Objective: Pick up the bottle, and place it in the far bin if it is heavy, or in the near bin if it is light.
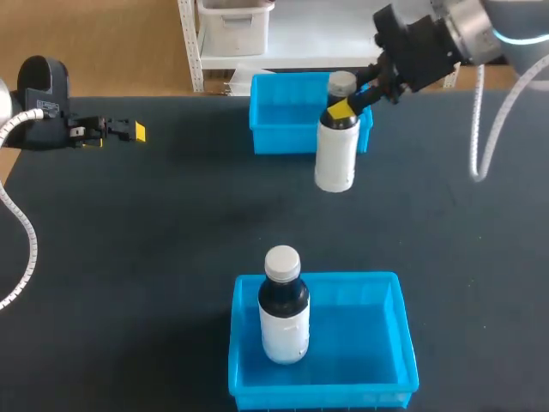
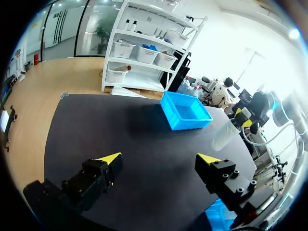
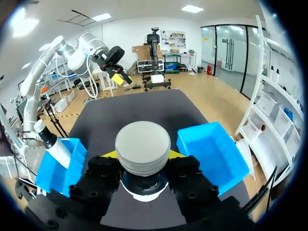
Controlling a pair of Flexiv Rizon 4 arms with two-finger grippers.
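A white bottle [image 1: 335,150] with a grey cap [image 3: 143,147] hangs in the air just in front of the far blue bin [image 1: 283,116], tilted slightly. My right gripper [image 1: 347,105] is shut on its neck below the cap; in the right wrist view the cap fills the space between the black fingers [image 3: 101,174]. A second bottle [image 1: 283,305], dark on top with a white label and grey cap, stands upright in the near blue bin [image 1: 390,343]. My left gripper [image 2: 159,161] hovers open and bare over the table's left side, far from both bins.
The dark table top [image 1: 154,240] stretches between the two bins. The near bin [image 3: 62,166] and far bin [image 3: 214,149] lie on either side of the held bottle in the right wrist view. The far bin [image 2: 185,111] lies ahead of my left gripper.
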